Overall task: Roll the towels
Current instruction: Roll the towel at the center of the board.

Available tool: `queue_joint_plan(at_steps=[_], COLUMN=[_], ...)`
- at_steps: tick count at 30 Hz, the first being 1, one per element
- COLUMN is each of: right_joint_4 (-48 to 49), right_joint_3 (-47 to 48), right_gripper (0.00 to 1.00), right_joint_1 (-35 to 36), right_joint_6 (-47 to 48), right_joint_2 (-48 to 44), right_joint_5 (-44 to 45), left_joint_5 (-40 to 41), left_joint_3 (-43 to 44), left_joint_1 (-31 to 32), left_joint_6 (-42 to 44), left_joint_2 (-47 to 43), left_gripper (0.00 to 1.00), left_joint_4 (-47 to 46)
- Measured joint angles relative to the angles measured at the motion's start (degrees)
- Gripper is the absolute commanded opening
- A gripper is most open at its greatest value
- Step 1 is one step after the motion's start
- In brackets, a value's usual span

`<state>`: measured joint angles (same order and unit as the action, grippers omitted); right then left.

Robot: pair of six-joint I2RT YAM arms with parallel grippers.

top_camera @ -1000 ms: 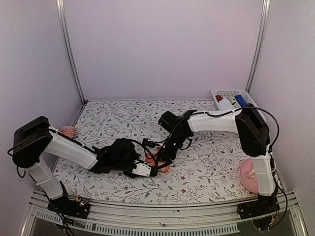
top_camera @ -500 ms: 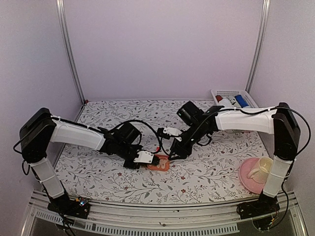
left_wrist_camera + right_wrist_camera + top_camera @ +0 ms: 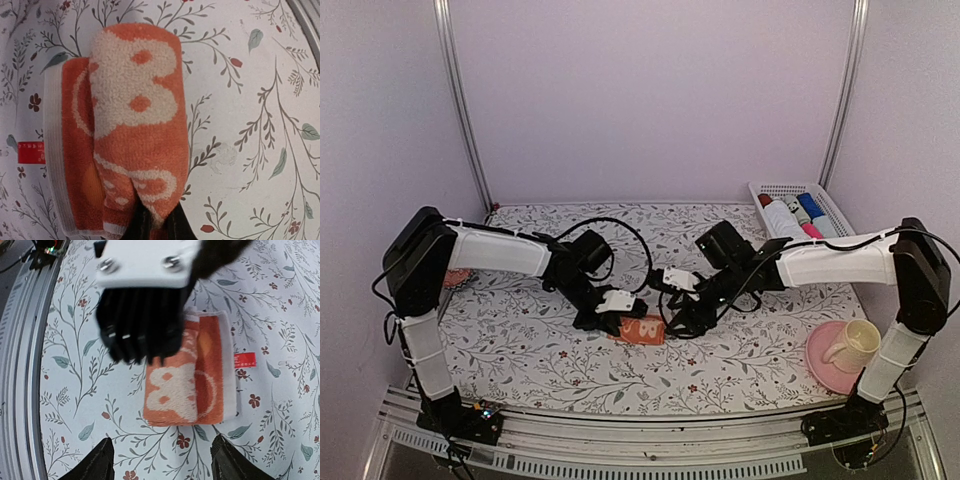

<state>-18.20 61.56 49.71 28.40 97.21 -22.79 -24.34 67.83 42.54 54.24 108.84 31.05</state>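
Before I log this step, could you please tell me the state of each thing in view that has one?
orange towel: rolled, lying on the table, hemmed end flat beside the roll.
left gripper: shut on one end of the orange towel.
right gripper: open, empty, beside the orange towel.
cup: upright on the pink plate.
basket: filled with items side by side.

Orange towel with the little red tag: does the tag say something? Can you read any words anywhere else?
Red tag on the orange towel: white marks, too small to read.
White shapes on the towel: they look like pictures, not letters.
White basket at the back: any labels inside are too small to read.
No other writing shows.
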Motion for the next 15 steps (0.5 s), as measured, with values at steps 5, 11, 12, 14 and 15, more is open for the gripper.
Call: queue_joint_plan(at_steps=[5, 11, 12, 14, 15], right_joint_4=[-0.1, -2.2, -2.9, -4.0, -4.2], right_joint_3=[5.4, 11.3, 13.0, 16.5, 17.7], right_gripper=[0.7, 0.73, 0.74, 0.74, 0.74], right_joint_1=[-8.1, -12.9, -13.0, -13.0, -13.0], right_joint_6=[-4.6, -10.5, -11.2, -12.3, -12.7], right_joint_2=[4.2, 11.3, 13.0, 16.4, 17.7], right_joint_5=[-9.5, -19.3, -20.8, -23.5, -24.6], left_joint_5=[-1.1, -2.2, -2.3, -2.7, -3.0], left_joint_3=[1.4, 2.4, 2.8, 3.7, 4.0], left_joint_1=[-0.6, -1.3, -1.4, -1.6, -1.7], left_joint_6=[-0.1, -0.1, -0.1, -0.1, -0.1], left_joint_2=[0.8, 1.4, 1.8, 2.8, 3.1], left_gripper=[0.0, 0.0, 0.0, 0.0, 0.0], left_joint_4=[1.9, 3.6, 4.0, 4.9, 5.3])
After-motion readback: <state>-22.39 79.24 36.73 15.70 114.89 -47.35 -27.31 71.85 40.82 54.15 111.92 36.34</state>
